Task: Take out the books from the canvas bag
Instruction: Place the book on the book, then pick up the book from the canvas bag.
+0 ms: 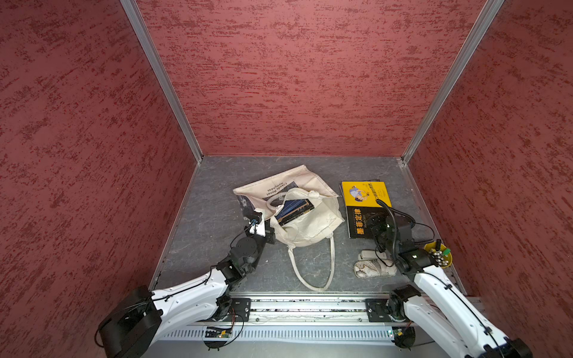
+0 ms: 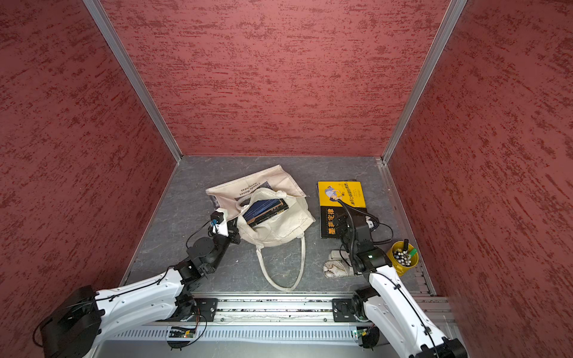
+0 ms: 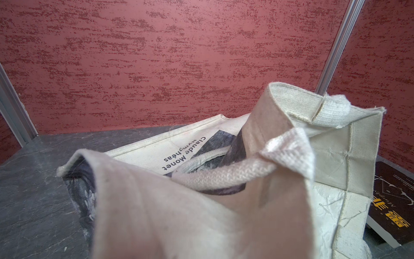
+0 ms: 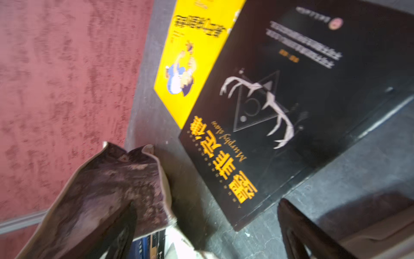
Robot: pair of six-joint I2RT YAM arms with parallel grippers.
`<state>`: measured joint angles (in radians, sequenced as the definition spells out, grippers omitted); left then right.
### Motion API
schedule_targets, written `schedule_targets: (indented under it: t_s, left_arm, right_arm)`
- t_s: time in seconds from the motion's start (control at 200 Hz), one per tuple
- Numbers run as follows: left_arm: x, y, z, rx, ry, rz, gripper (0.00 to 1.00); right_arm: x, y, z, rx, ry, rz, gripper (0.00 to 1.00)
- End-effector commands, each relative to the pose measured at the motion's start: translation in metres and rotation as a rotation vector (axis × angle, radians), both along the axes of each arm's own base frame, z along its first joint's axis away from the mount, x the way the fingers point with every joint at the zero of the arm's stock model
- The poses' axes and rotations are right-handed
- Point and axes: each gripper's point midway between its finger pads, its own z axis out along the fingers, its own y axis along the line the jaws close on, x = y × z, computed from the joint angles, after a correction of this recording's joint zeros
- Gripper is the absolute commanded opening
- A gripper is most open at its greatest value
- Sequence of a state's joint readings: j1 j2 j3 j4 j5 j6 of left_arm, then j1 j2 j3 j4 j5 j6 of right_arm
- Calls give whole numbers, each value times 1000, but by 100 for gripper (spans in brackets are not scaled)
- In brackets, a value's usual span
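Two books lie out on the right, the yellow book [image 1: 366, 193] and the black book [image 1: 359, 224], so with your left gripper [image 1: 270, 232] clamped on the canvas bag [image 1: 310, 232] at its left rim, swing your wide-open right gripper [image 1: 373, 223] across and pinch the dark blue paperback [image 1: 293, 209] showing in its mouth.

Some books [image 1: 294, 211] half hidden in canvas bag [image 1: 313, 231], titles prob. unreadable

canvas bag [image 1: 310, 229] on bench [image 1: 210, 223], mouth open | dark blue book [image 1: 293, 210] inside | yellow book [image 1: 364, 192], black book [image 1: 359, 224] at bag's 3 o'clock
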<state>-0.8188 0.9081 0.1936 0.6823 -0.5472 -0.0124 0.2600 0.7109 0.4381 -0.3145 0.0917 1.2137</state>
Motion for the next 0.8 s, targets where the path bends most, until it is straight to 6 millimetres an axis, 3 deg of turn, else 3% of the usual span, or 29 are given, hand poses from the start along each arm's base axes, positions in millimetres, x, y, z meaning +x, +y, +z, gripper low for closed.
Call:
schedule_targets:
  t_s: [0.0, 0.15, 0.276, 0.386, 0.546, 0.797]
  left_arm:
    - [-1, -2, 13, -47, -21, -23, 0]
    - [-6, -8, 18, -86, -45, -73, 0]
    - [-10, -13, 22, -106, -56, -115, 0]
    - [-11, -13, 22, -111, -64, -121, 0]
    - [-11, -15, 21, -109, -65, -128, 0]
    - [-10, -13, 20, -107, -61, -115, 0]
  right_arm:
    - [3, 10, 25, -1, -134, 86, 99]
    - [4, 29, 28, 57, -203, 163, 99]
    - [6, 55, 27, 83, -240, 233, 99]
    - [5, 74, 42, 63, -302, 254, 99]
    - [5, 86, 54, 38, -345, 258, 99]
    - [-6, 137, 42, 88, -389, 351, 99]
